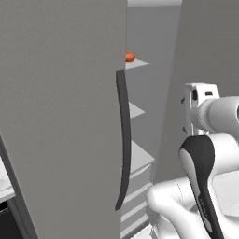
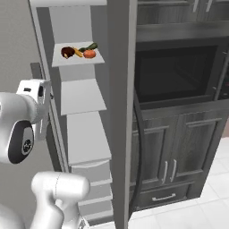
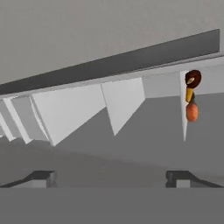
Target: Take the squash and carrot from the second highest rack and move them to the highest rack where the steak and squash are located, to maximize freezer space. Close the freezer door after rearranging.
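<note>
The freezer stands open. On its highest rack lie a dark steak, a slim orange carrot, a round orange-red squash and a dark green squash. The second highest rack is bare. The freezer door is swung out, seen edge-on, its curved dark handle on the right. My gripper is open with nothing between its fingers. Its white hand hangs before the left side of the opening, level with the second highest rack. In the rolled hand view the steak and squash are far right.
A second grey door with a curved dark handle stands left of the opening. Lower racks and drawers fill the freezer below. Dark wood cabinets and a built-in oven stand right of the open door.
</note>
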Tool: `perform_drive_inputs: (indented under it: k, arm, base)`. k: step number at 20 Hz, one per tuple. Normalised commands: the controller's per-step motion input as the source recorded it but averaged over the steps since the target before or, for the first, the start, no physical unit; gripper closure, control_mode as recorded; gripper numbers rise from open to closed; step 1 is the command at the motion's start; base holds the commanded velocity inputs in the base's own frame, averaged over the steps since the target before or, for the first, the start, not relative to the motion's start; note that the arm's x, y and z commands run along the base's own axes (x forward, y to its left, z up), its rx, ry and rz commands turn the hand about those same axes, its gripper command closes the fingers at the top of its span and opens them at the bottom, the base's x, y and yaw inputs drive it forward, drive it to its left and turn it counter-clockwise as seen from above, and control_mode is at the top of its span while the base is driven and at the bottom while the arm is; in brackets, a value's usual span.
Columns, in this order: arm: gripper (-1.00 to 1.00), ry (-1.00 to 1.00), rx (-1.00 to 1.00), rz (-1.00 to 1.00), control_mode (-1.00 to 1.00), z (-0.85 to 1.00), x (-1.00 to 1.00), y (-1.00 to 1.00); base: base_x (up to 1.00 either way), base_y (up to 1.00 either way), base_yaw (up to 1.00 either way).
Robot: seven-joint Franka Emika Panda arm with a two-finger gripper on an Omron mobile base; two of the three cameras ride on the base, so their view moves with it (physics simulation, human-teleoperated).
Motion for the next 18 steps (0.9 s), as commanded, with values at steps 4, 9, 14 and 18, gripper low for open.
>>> perform_drive_inputs:
  k: [4, 9, 14, 18]
  arm:
    - [-1.00, 0.00, 0.00, 0.00, 1.00, 0.00, 0.00, 0.00]
    - [-1.00, 0.00, 0.00, 0.00, 1.00, 0.00, 0.00, 0.00]
    - [-1.00, 0.00, 0.00, 0.00, 1.00, 0.00, 0.00, 0.00]
    - [-1.00, 0.00, 0.00, 0.00, 1.00, 0.00, 0.00, 0.00]
  base:
    - [-1.00, -0.32, -0.25]
    - [-0.74, -0.60, -0.15]
    - [-0.23, -0.76, 0.00]
    - [0.03, -0.85, 0.03]
